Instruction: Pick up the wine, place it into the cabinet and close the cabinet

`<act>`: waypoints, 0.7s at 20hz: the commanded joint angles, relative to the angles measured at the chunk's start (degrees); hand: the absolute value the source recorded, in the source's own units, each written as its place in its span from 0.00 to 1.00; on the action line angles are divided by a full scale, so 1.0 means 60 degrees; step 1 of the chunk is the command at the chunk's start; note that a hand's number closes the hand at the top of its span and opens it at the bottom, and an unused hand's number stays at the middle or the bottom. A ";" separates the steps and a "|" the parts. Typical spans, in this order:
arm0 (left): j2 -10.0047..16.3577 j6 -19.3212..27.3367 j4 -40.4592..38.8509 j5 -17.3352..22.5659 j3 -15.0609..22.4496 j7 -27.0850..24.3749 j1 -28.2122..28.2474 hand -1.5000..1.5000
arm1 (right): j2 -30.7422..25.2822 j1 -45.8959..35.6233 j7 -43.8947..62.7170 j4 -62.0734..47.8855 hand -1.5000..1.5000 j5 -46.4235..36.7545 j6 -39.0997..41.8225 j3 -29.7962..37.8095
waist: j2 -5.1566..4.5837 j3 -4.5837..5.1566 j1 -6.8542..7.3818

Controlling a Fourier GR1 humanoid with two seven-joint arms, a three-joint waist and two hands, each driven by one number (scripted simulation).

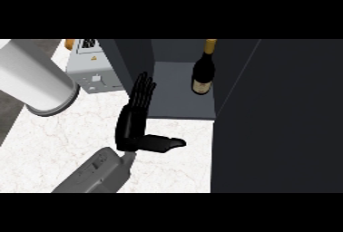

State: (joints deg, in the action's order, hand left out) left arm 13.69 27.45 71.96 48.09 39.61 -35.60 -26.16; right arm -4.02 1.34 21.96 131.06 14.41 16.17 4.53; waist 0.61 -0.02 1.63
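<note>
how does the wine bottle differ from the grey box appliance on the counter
The wine bottle is tall, slim and dark with a pale label; the grey appliance is squat, boxy and light. The wine bottle stands inside the open cabinet on its shelf; the grey appliance sits outside it, to its left, on the marble counter. Shared: both stand upright.

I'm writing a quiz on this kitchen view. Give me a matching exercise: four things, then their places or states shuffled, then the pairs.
1 wine bottle
2 left hand
3 grey appliance
4 white cylinder

A open, fingers straight
B upright inside the cabinet
C at the view's left edge
D next to the cabinet's left wall

Pairs: 1-B, 2-A, 3-D, 4-C
</note>
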 commanded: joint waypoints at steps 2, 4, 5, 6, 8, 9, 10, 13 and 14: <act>0.1274 0.1250 0.3499 -0.0634 0.0378 0.0973 0.1484 0.00 | -0.0005 0.0344 -0.0125 0.0280 0.00 0.0118 0.0198 -0.0025 | -0.0039 -0.0005 -0.0135; 0.1038 0.1252 0.3926 -0.0951 0.0445 0.0947 0.1975 0.00 | 0.0026 -0.0154 -0.0013 -0.0058 0.00 -0.0126 -0.0052 -0.0085 | -0.0077 0.0001 -0.0194; 0.2107 0.0777 0.4568 -0.0578 0.0107 0.1364 0.2234 0.00 | 0.0145 0.0177 0.0572 0.0940 0.00 -0.0178 -0.0286 -0.0463 | -0.0057 0.0004 -0.0173; 0.1699 0.1340 0.4888 -0.0937 0.0333 0.1572 0.2273 0.00 | -0.0598 -0.0534 0.0712 0.0287 0.00 0.1032 0.0021 0.0716 | -0.0073 0.0000 -0.0198; 0.1904 0.1922 0.6144 -0.1306 0.0774 0.1505 0.3131 0.00 | -0.0192 0.0348 0.0193 0.0526 0.00 0.0143 0.0303 -0.0111 | -0.0055 -0.0002 -0.0170; 0.2014 0.1588 0.6196 -0.1267 0.0460 0.1574 0.3122 0.00 | -0.0300 0.0619 -0.0243 0.0160 1.00 0.0040 0.0730 -0.0046 | -0.0073 -0.0002 -0.0211; 0.2247 0.1948 0.6620 -0.1559 0.0711 0.1639 0.3441 0.00 | -0.0169 -0.0070 -0.0086 -0.0137 1.00 -0.0468 0.0471 -0.0537 | -0.0074 0.0000 -0.0144; 0.2349 0.1921 0.6844 -0.1471 0.0273 0.1485 0.3760 0.00 | -0.0965 -0.0548 0.0410 0.0113 1.00 -0.0269 0.1041 -0.0510 | -0.0080 0.0005 -0.0113; 0.2701 0.1725 0.7183 -0.1352 0.0279 0.1383 0.4273 0.00 | -0.1280 0.0110 0.0643 0.0677 1.00 0.0195 0.1566 -0.0627 | -0.0054 0.0006 -0.0123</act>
State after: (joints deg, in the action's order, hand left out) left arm 26.23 37.85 109.19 40.11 42.24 -27.14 -5.91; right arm -7.99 1.73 23.49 133.05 14.13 21.38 2.34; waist 0.22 -0.02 0.71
